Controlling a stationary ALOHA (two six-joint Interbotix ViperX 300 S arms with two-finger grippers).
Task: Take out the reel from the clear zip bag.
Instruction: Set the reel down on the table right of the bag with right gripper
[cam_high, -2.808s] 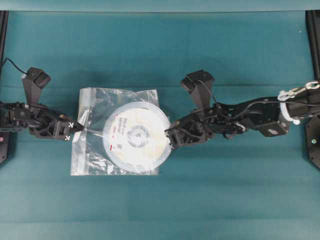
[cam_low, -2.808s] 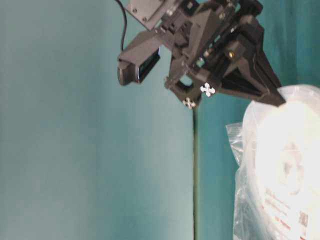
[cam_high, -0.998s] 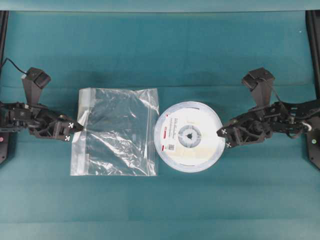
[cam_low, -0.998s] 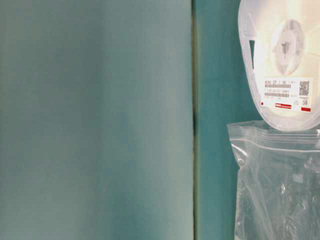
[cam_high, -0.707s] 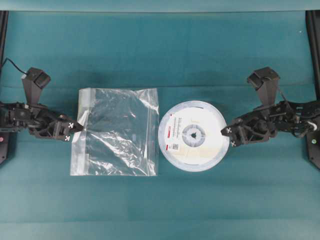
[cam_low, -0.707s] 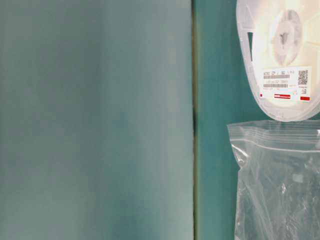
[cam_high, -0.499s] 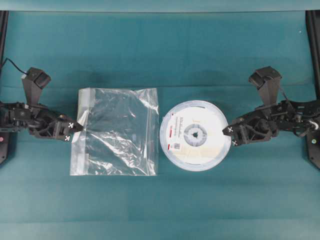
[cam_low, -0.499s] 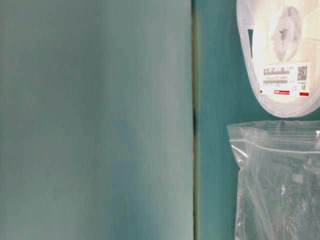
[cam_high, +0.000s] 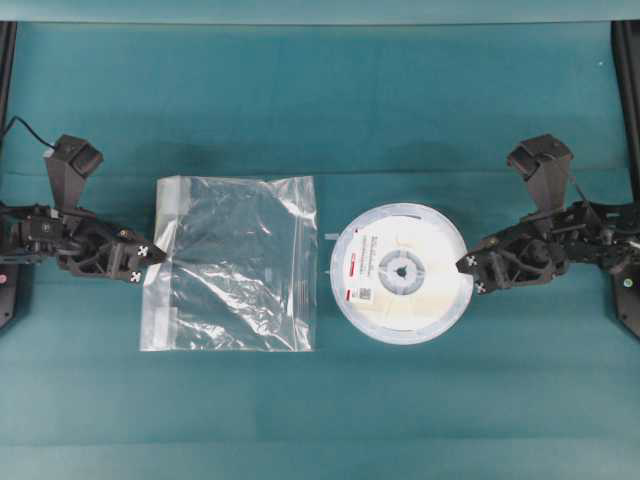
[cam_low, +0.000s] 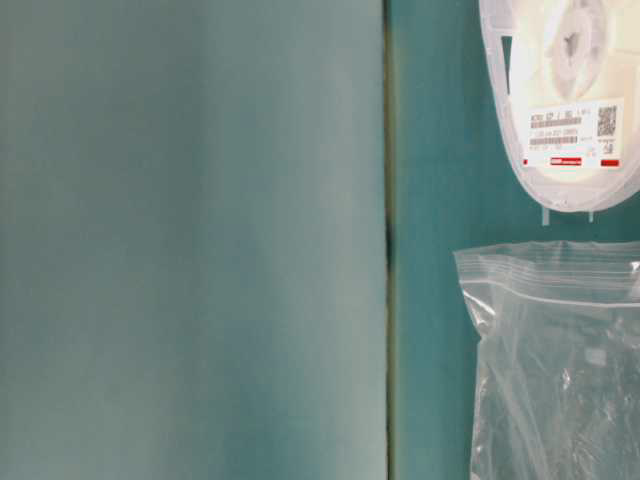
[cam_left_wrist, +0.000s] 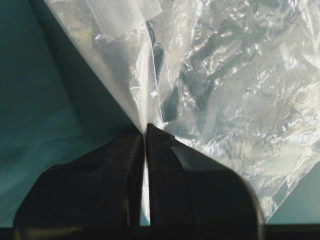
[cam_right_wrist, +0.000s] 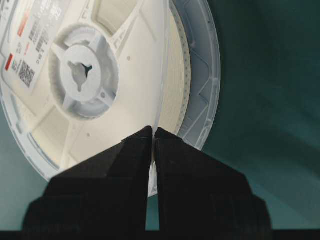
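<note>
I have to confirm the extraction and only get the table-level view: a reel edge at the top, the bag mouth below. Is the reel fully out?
Observer: Yes. Overhead, the reel lies wholly clear of the clear zip bag, teal cloth between them.
Operator: Who holds the reel?
Observer: The right gripper, jaws pinched on one thin flange at its rim.
Operator: And the bag?
Observer: The left gripper is clamped on the film at its far edge, opposite the reel.

Teal cloth-covered table (cam_high: 320, 90); black side rails (cam_high: 8, 60)
</note>
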